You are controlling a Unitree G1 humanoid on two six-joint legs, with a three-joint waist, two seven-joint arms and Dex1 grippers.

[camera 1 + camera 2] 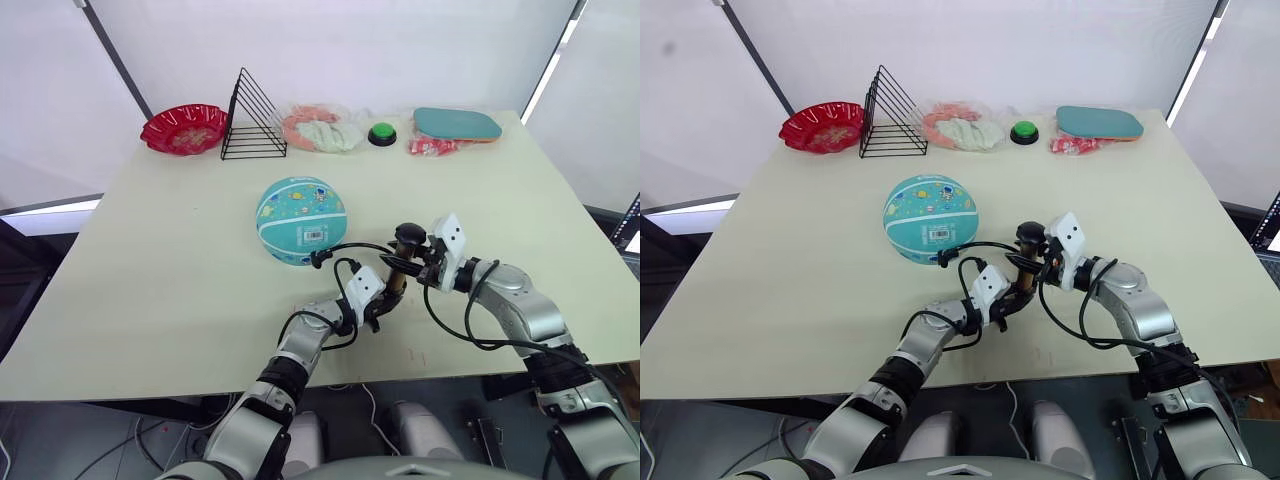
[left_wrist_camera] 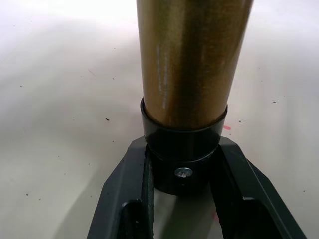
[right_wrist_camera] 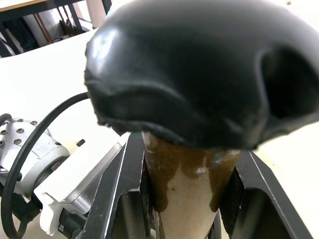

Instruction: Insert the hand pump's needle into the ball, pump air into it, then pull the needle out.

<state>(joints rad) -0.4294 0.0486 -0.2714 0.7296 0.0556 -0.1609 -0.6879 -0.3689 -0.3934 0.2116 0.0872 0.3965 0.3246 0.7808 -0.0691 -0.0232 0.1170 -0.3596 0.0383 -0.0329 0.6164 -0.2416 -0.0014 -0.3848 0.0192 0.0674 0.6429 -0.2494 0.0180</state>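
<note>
The teal ball (image 1: 300, 220) rests in the middle of the table. To its right the hand pump (image 1: 398, 270) stands upright, its black T-handle (image 3: 199, 74) low on the amber barrel (image 2: 189, 59). My left gripper (image 2: 183, 152) is shut on the pump's black bottom cap. My right gripper (image 3: 192, 154) is shut on the barrel just under the handle. The thin black hose (image 1: 355, 247) arcs from the pump to the ball's lower right side. Its end touches the ball, and the needle is hidden there.
Along the far edge stand a red bowl (image 1: 184, 128), a black wire rack (image 1: 252, 125), a bag of pink and white items (image 1: 320, 130), a green button (image 1: 382, 134) and a teal paddle (image 1: 457, 124) over a red packet (image 1: 430, 147). The table's front edge (image 1: 200, 385) lies close to my arms.
</note>
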